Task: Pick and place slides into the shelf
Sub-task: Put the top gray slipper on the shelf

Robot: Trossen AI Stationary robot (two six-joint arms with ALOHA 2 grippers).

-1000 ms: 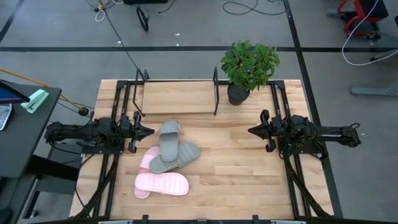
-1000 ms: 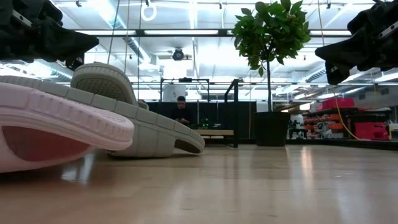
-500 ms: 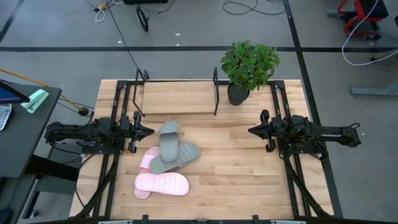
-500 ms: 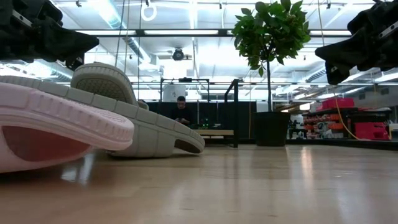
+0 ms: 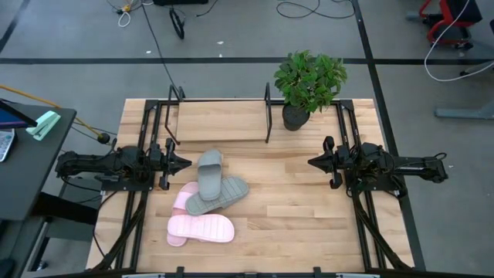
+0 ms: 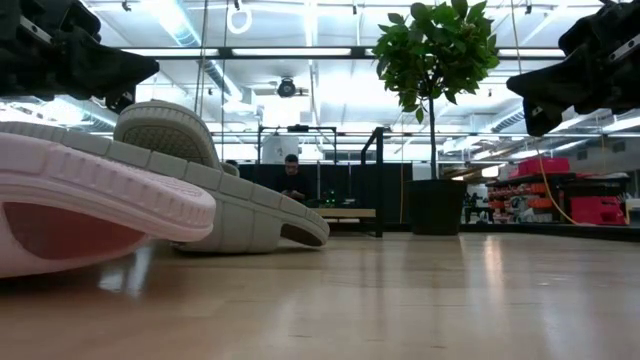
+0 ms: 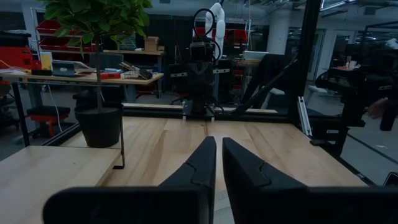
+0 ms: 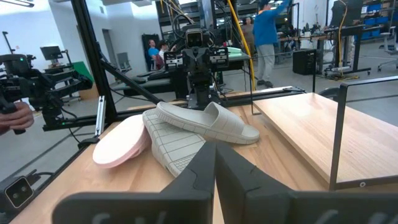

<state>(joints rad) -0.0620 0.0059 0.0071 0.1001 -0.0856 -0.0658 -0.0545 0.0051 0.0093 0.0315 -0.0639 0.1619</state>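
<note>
four slides are piled on the tabletop (image 5: 309,216) just in front of the left end effector (image 5: 184,163): a grey slide (image 5: 209,173) lies across another grey slide (image 5: 224,193), with two pink slides (image 5: 202,228) beside them. the shelf (image 5: 220,120) stands bare just past both end effectors. left fingers are seen nearly closed, empty. the right end effector (image 5: 312,162), well apart from the pile, is likewise narrowed, holding nothing. a plant (image 5: 307,85) stands beside the shelf.

Slides (image 5: 207,197) piled left of table centre; shelf (image 5: 219,121) at 12 o'clock, potted plant (image 5: 307,85) at 3 o'clock of it.
</note>
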